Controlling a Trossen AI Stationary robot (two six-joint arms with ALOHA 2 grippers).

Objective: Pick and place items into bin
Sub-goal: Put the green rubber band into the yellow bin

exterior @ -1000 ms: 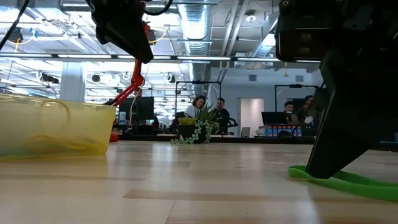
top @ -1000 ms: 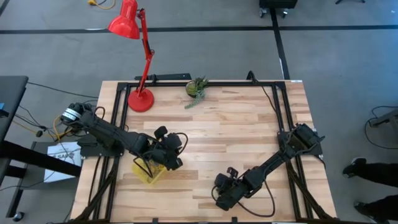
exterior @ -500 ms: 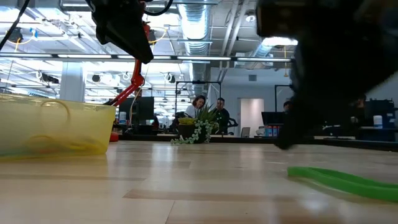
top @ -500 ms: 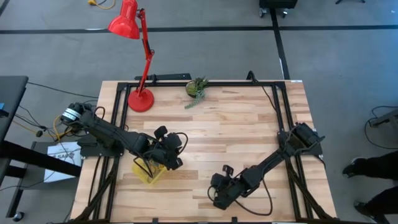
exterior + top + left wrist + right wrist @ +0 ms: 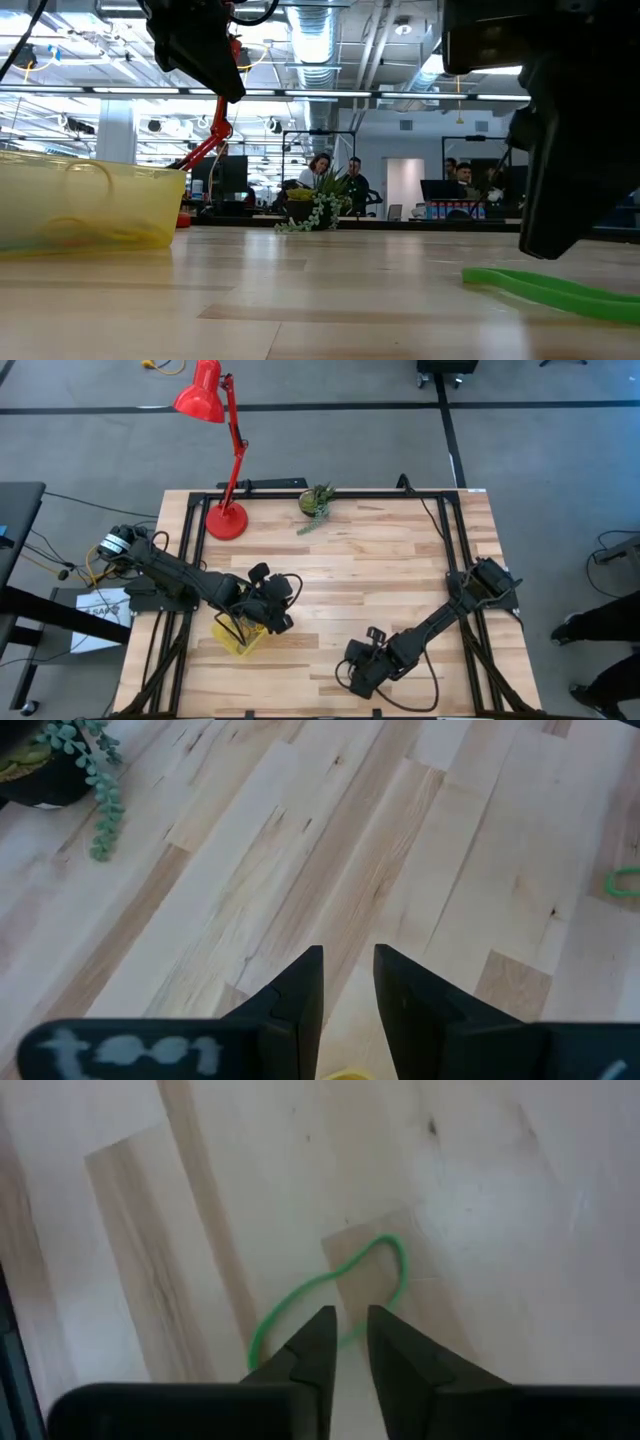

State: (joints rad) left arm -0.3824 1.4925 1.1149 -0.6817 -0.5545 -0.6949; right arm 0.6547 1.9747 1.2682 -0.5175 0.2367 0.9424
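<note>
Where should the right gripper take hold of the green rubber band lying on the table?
Probably from straight above. The green rubber band lies flat on the wooden table as a long open loop, so pinch one thin strand, one finger inside the loop and one outside. The right gripper, slightly parted, hovers over its near strand.

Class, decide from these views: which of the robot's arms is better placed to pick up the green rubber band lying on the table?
Probably the right. The right gripper hangs just above the green rubber band, fingers nearly closed, not touching it. The left gripper hovers over the yellow bin, well away.
</note>
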